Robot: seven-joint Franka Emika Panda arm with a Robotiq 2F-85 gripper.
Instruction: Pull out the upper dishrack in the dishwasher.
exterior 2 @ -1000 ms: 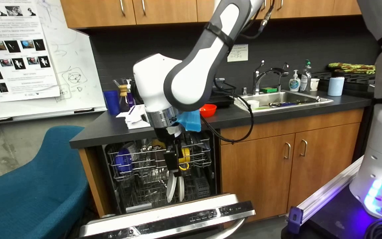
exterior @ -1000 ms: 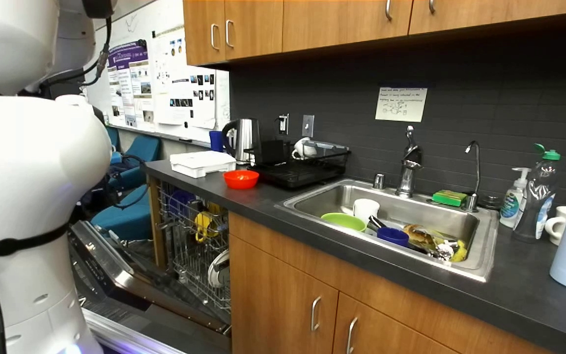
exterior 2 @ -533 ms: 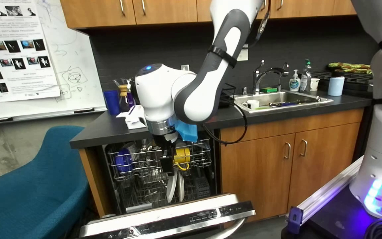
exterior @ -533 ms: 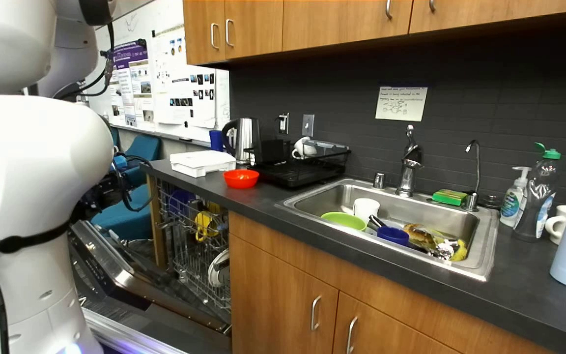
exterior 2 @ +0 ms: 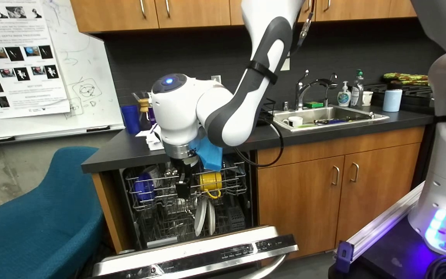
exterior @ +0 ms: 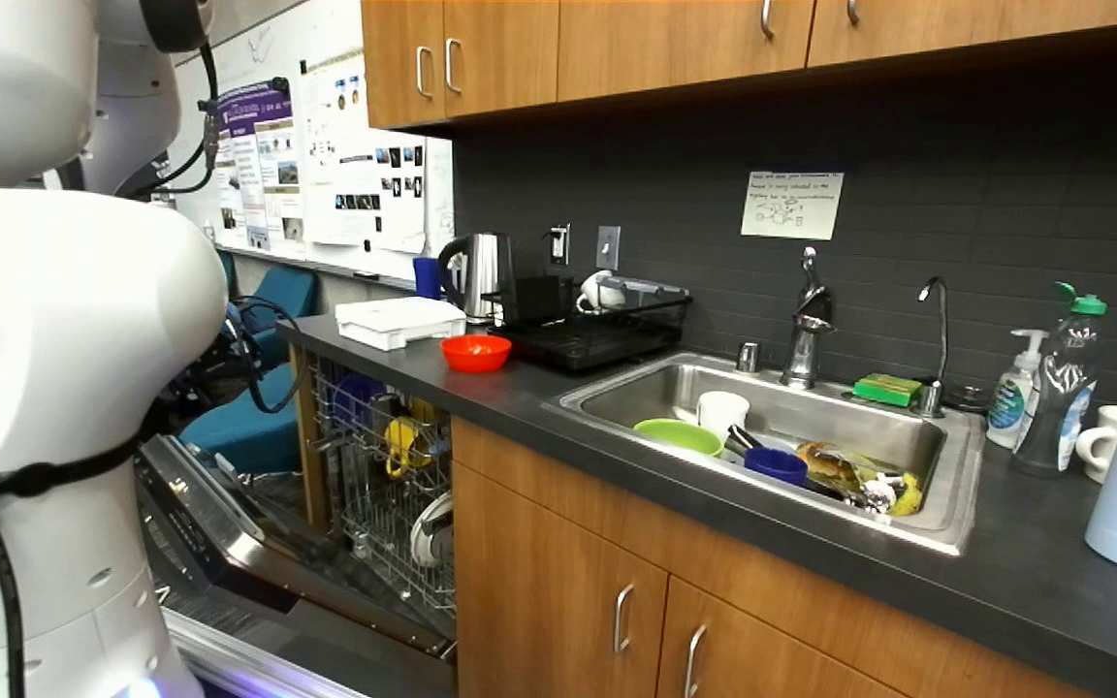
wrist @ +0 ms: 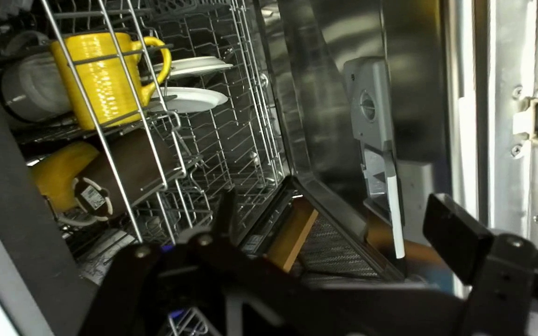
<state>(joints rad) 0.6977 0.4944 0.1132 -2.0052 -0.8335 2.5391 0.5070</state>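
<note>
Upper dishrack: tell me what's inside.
The upper dishrack holds at least a yellow mug, a brown cup and a blue dish. In an exterior view, the gripper covers part of its middle and the countertop hides its back.

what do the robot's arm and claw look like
The arm is rounded and white with dark grey panels, black straps, a small blue light, a silvery wrist ring and a looping black cable. The claw is black and angular, with two fingers.
</note>
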